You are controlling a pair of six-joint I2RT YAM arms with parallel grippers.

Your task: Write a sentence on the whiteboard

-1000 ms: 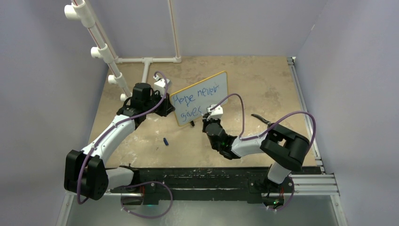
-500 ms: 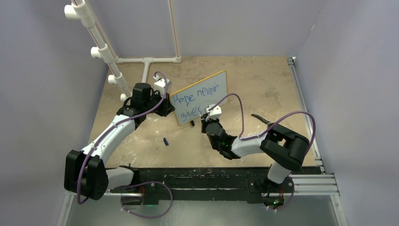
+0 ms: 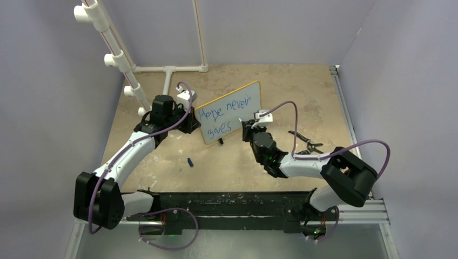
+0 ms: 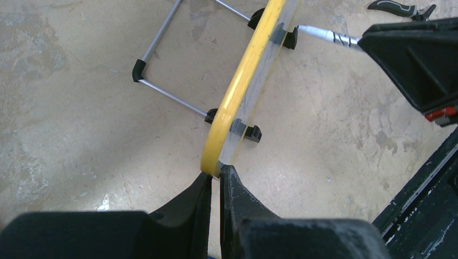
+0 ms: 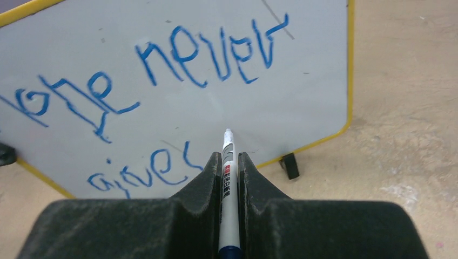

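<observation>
On a mottled tan tabletop [image 3: 302,91], the right gripper [image 5: 229,159] pinches a white marker pen [image 5: 228,141] aimed at the upright yellow-framed whiteboard [image 5: 308,91]. The blue handwritten sentence [image 5: 210,54] reads "Hope never gives"; "up." is likely still unwritten. The left gripper [image 4: 215,181] clamps the board's edge.

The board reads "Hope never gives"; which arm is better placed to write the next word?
Right: right gripper holds the marker, tip facing blank whiteboard beside "gives". The left gripper is clamped on the frame.
</observation>
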